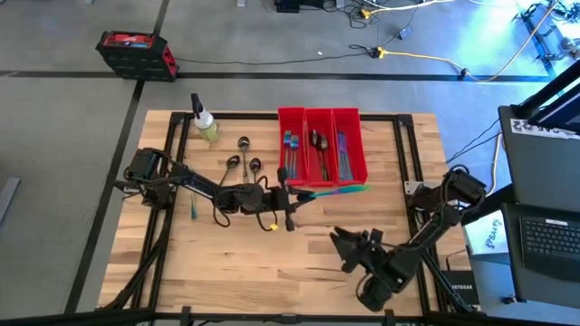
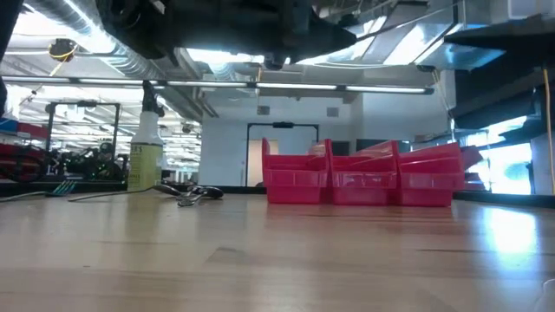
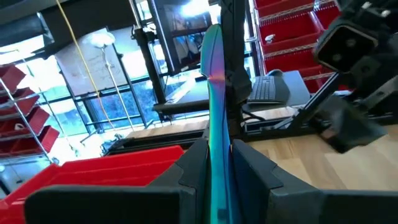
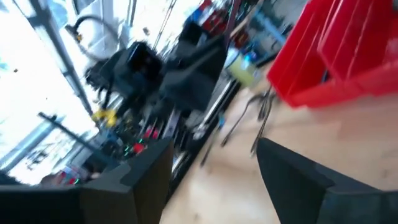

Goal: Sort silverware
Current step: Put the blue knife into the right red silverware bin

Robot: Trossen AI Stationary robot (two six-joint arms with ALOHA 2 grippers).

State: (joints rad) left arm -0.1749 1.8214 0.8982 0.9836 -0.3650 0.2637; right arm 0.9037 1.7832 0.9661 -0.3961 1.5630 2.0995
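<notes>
Just in front of the red bins (image 1: 322, 145), the left gripper (image 1: 288, 206) pinches an iridescent knife (image 3: 215, 112) level between its fingers (image 3: 189, 168) (blade sticking out past them). Right of the table's (image 1: 272, 263) centre, the right gripper (image 1: 349, 249) hangs with fingers about half open, holding nothing. Loose spoons (image 1: 243, 161) lie beside a spray bottle (image 1: 205, 122).
</notes>
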